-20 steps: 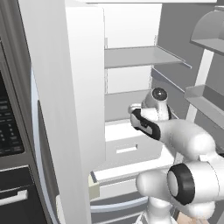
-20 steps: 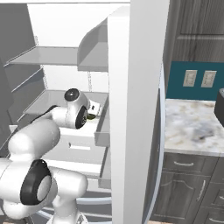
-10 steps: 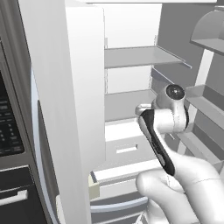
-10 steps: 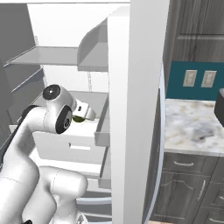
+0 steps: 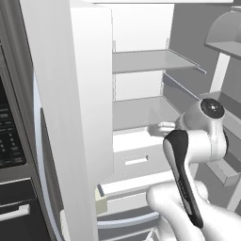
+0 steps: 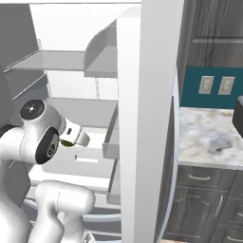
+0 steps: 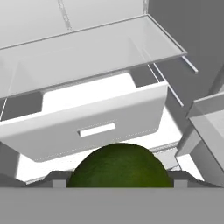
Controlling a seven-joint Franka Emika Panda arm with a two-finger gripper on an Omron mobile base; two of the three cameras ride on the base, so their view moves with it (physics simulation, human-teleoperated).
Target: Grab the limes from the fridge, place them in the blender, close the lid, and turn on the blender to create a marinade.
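Left base view: the arm (image 5: pixel 197 141) has swung back from the fridge (image 5: pixel 141 94) since a second ago, elbow now high, forearm slanting toward the drawer (image 7: pixel 87 127). The gripper (image 6: pixel 71 138) has drawn out above the drawer front, jaws closed on a lime (image 7: pixel 119 166). The lime is round, with no clear long axis, dark green between the fingertips (image 7: pixel 54 179).
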